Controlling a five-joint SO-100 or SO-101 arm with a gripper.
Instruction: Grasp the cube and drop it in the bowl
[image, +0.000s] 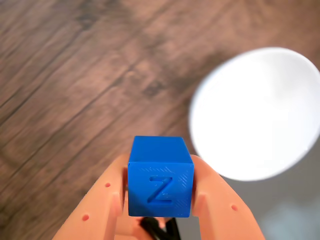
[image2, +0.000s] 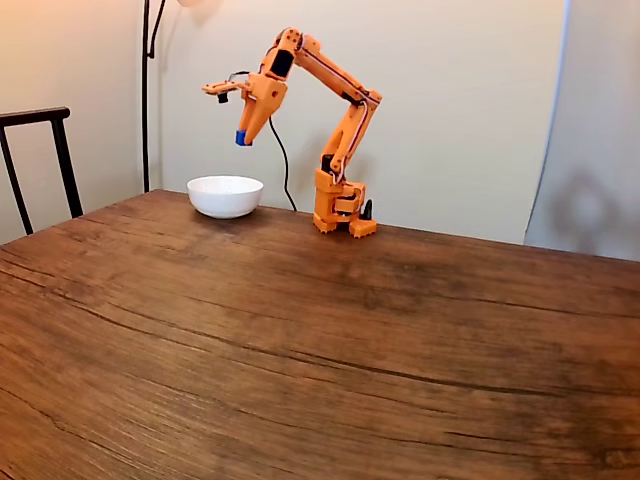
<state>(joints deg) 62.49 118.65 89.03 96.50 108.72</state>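
The cube (image: 160, 176), clamped in the tool (image: 161, 200), hangs above the table near the bowl (image2: 225, 195).

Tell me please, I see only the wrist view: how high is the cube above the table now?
Observer: In the fixed view the cube hangs well above the wooden table, higher than the rim of the bowl.
Operator: Is the cube already over the bowl?
Observer: It appears above the bowl's right part in the fixed view, but that view alone cannot settle the depth.
Operator: Is anything standing near the bowl?
Observer: A dark chair stands at the table's left edge, apart from the bowl.
Operator: Do the jaws hold firmly?
Observer: The gripper points down with the cube at its tip, the jaws shut on it.
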